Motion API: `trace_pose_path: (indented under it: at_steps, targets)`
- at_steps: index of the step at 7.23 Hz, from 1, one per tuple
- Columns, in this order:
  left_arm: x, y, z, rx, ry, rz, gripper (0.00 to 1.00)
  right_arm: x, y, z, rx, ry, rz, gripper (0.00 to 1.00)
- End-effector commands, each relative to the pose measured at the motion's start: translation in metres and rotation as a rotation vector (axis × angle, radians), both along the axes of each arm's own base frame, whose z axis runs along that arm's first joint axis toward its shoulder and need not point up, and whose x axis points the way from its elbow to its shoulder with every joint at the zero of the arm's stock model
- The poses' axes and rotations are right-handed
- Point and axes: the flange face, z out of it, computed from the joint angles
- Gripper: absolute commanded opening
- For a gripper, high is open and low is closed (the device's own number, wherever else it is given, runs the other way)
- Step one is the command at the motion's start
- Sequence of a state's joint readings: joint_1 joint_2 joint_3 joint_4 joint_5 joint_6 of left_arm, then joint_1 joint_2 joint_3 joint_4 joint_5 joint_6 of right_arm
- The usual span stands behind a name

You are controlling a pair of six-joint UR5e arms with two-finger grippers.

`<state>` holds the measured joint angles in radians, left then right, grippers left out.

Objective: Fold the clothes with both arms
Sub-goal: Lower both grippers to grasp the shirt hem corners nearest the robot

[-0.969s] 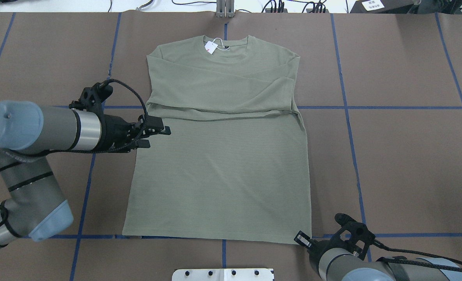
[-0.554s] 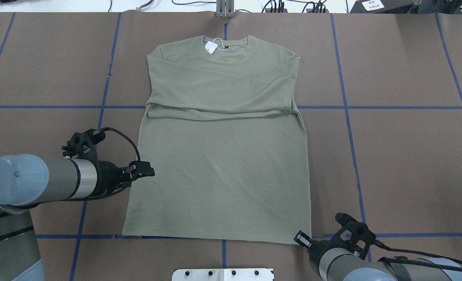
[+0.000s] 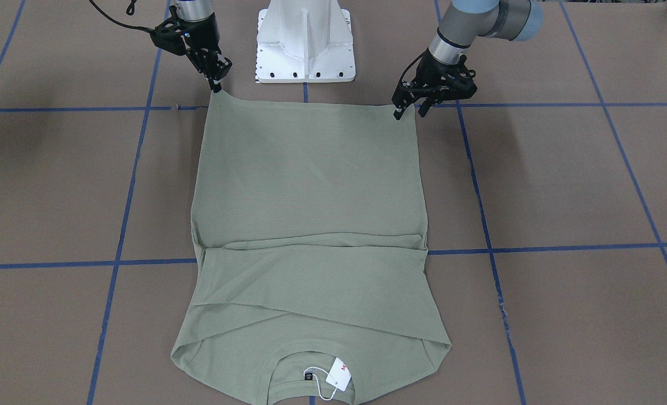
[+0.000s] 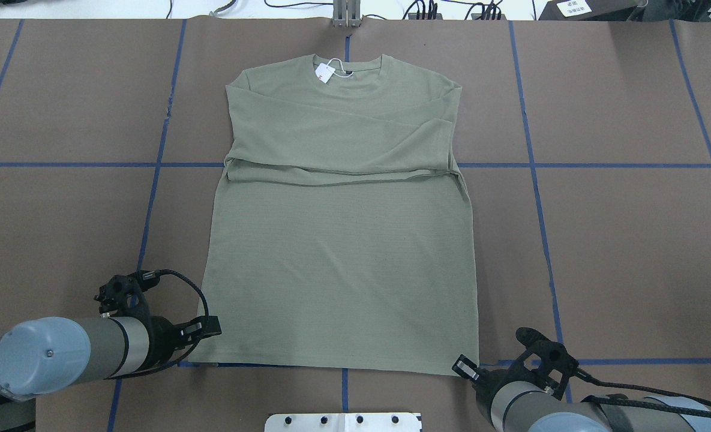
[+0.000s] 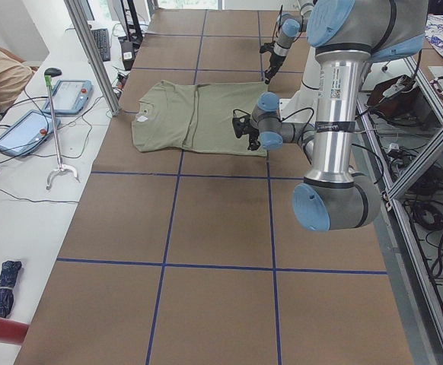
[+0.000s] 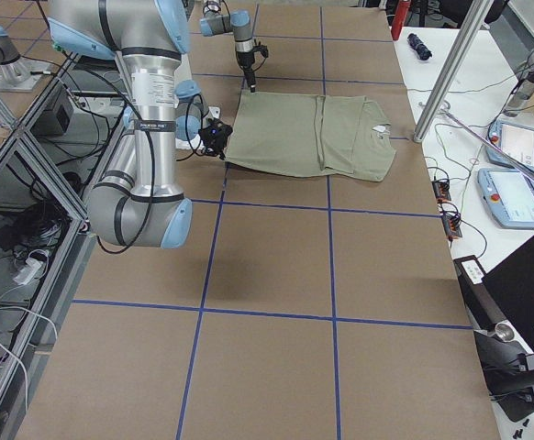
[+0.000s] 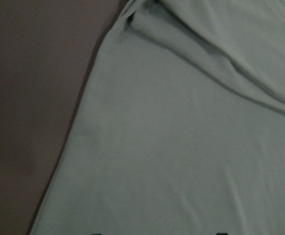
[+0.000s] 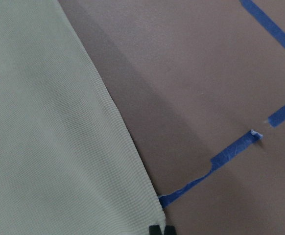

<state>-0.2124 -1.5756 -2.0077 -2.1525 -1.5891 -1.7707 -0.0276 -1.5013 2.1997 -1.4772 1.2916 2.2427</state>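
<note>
While the shirt (image 4: 343, 240) lies flat mid-frame on the surface (image 4: 619, 240), lengthwise, collar toward the overhead view's top, tag (image 4: 326, 73) print unreadable, the left hand (image 3: 409, 111) gapes wide and the right hand (image 3: 216, 85) pinches its hem corner.

Left tool (image 3: 408, 112) gapes, tips down; right tool (image 3: 216, 85) pinched together, tips down.

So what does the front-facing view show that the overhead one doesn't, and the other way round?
Only the front-facing view shows both sets of jaws plainly. The left gripper is open at one hem corner, and the right gripper looks pinched on the other. Only the overhead view shows the cables past the table's far edge. Both show the shirt with its sleeves folded across the chest, the hang tag at the neck, and the blue tape grid.
</note>
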Motion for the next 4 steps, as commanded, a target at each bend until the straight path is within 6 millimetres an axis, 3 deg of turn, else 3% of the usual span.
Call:
trace_pose_path:
  at_steps: [1, 2, 3, 4]
  targets:
    - [0.0029, 0.0122, 0.0156, -0.011, -0.037, 0.01, 0.76, -0.0003, 0.0007, -0.0019, 0.0, -0.004, -0.002, 0.0]
    - [0.0032, 0.0152, 0.0179, -0.015, -0.041, 0.014, 0.74, -0.0006, 0.0006, -0.0013, 0.001, -0.003, 0.0, 0.0]
    - [0.0039, 0.0166, 0.0164, -0.023, -0.037, 0.011, 0.63, -0.0009, 0.0006, -0.002, 0.001, -0.004, 0.0, 0.0]
    - [0.0031, 0.0168, 0.0141, -0.023, -0.032, 0.011, 0.61, -0.0009, 0.0006, -0.002, 0.001, -0.004, 0.0, 0.0]
